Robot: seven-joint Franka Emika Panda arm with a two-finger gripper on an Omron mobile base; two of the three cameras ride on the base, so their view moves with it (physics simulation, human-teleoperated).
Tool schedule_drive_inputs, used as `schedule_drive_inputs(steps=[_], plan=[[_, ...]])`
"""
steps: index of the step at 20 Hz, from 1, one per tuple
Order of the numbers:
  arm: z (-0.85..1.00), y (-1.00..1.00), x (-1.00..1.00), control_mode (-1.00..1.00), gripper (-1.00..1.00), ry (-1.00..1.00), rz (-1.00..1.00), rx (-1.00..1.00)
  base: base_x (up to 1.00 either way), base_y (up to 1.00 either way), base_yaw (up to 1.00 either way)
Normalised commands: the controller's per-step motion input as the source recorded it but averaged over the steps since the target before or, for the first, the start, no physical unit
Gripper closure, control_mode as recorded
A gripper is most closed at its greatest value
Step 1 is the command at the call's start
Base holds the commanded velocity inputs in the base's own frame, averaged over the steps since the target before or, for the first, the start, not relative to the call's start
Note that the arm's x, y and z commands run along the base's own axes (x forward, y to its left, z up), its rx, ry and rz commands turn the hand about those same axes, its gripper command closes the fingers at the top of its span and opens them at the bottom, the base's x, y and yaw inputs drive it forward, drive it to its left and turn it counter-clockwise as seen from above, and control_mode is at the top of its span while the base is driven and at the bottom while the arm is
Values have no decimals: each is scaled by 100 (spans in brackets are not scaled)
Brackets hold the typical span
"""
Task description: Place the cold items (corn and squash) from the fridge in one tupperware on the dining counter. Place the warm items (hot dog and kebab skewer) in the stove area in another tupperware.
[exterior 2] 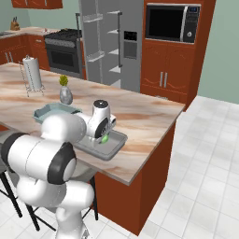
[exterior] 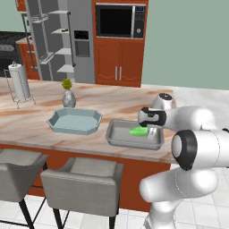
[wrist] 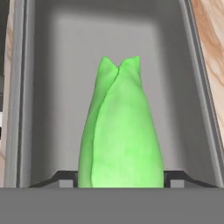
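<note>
A bright green corn in its husk [wrist: 120, 127] lies lengthwise over the floor of the grey rectangular tupperware [wrist: 43, 87], pointed tip away from the hand. My gripper [wrist: 120, 177] is shut on its thick end, a dark fingertip [wrist: 65, 178] pressed to each side. From the base cameras the corn [exterior: 138, 131] [exterior 2: 105, 138] shows low inside that tupperware [exterior: 134, 144] [exterior 2: 114, 149] near the dining counter's [exterior: 112, 103] front edge, with my gripper [exterior: 150, 131] at its right end. The pale blue octagonal tupperware [exterior: 74, 120] [exterior 2: 51, 111] sits empty to the left.
A small vase [exterior: 68, 96] and a paper towel holder [exterior: 20, 82] stand on the counter's left part. Grey stools [exterior: 80, 179] are tucked under its near side. Beyond it the fridge [exterior: 67, 40] stands open, with the stove [exterior 2: 65, 46] to its left.
</note>
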Motion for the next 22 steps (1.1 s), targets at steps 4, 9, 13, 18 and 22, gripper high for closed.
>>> schedule_drive_inputs(steps=[4,9,13,18,22], plan=[[0,0,-13,-100,-100,0,0,0,0,0,0],[0,0,-5,-100,-100,0,0,0,0,0,0],[9,0,0,-100,-100,0,0,-4,0,0,0],[62,11,-11,-100,-100,6,-4,-8,0,0,0],[66,2,-76,-100,-100,13,-25,1,0,0,0]])
